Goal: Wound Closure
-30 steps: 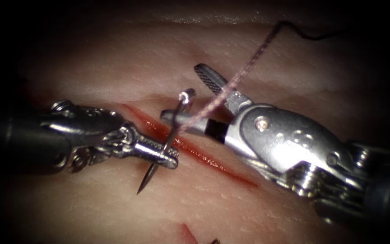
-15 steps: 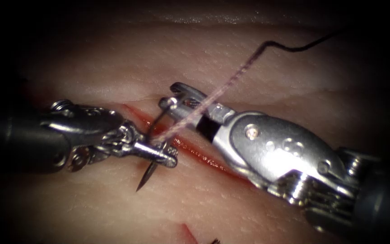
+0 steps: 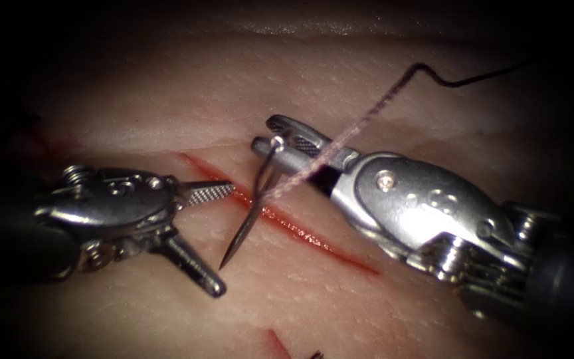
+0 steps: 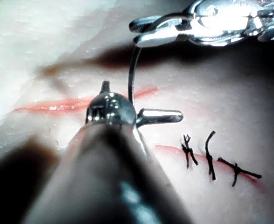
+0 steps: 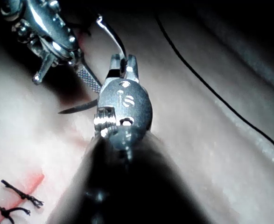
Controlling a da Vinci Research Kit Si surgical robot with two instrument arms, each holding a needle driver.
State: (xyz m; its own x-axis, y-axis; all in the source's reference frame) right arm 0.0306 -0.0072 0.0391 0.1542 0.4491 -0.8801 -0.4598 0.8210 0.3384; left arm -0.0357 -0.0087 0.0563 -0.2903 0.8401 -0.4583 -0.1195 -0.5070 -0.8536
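Observation:
My right tool point(image 3: 264, 134) comes in from the right, its jaws shut on the curved needle point(image 3: 250, 209) around the middle of its curve. The needle hangs free above the cut point(image 3: 300, 233), its tip over the tissue point(image 3: 167, 93) on the left side, not in the tissue. Pale thread point(image 3: 360, 116) runs from the tail up and to the right. My left tool point(image 3: 224, 239) stands left of the needle, jaws wide open and holding nothing. In the left wrist view the needle point(image 4: 133, 70) hangs from the right tool point(image 4: 207, 18). The right wrist view has the needle point(image 5: 112, 38) in my right tool point(image 5: 123, 64).
Red fluid lines the cut. A second short cut point(image 3: 275, 342) lies near the front edge. Dark knotted stitches point(image 4: 210, 161) close another cut nearby, also seen as stitches point(image 5: 17, 196) in the right wrist view. Dark thread point(image 5: 211, 91) trails over the tissue.
The needle was passed over: my right tool shut on it around the middle of its curve, then my left tool let go of the shaft, opened wide and drew back left. The needle shifted slightly right.

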